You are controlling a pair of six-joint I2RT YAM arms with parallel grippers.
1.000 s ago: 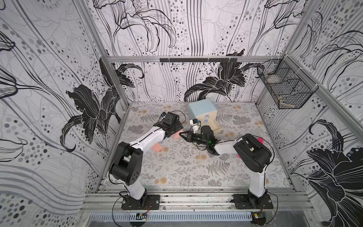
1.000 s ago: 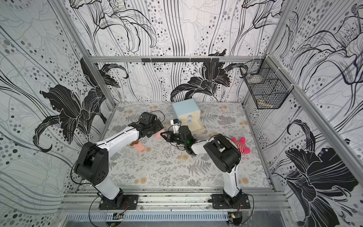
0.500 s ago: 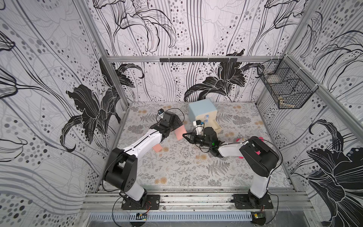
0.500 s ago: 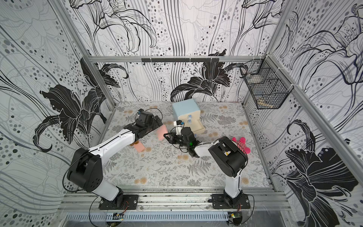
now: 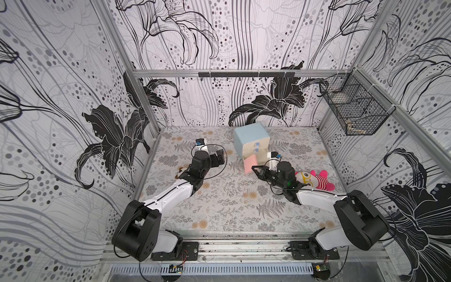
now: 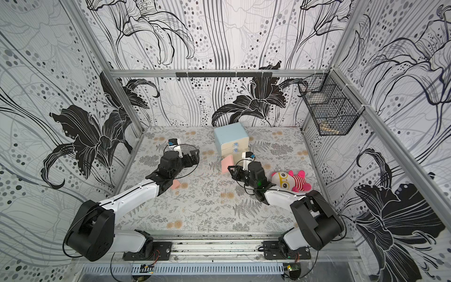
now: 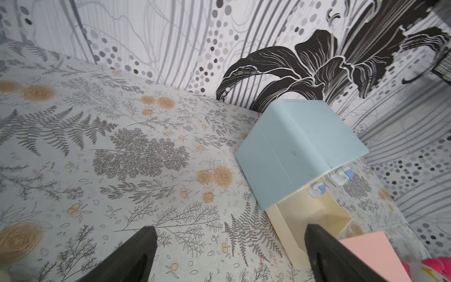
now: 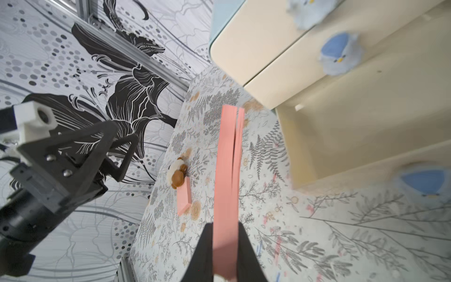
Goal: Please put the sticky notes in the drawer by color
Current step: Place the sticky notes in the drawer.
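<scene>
Since a second ago, the left gripper (image 5: 219, 156) has opened wider and risen. The pink sticky-note pad (image 5: 251, 164), then between the two tools, has gone with the right gripper (image 5: 255, 169) up to the drawer's front. The right arm has swung aside and now uncovers a striped plush toy (image 5: 314, 180).

Tool state: we see the left gripper's fingers (image 7: 136, 256) wide apart with nothing between them. The right gripper (image 8: 225, 246) is clamped on one edge of the pink pad, which stands on edge with its sheets parting slightly at the far end.

View differences: the right wrist view shows the drawer's bottom box (image 8: 341, 136) pulled out and the two fronts above it closed. The top views give only a sliver of that box. The left wrist view adds the blue shell from the side.

A second pink pad (image 6: 175, 184) peeps out beside the left arm, well apart from the drawer. In a top view the arm covers it and only a small brown-and-white figure (image 5: 181, 170) shows. The right wrist view shows that pad whole, flat on the table (image 5: 219, 207), with the figure touching its end.

Pad versus tool: the held pad juts straight out past the right fingertips, just beside the open box's front corner and not inside it. We cannot tell whether it touches the box.
</scene>
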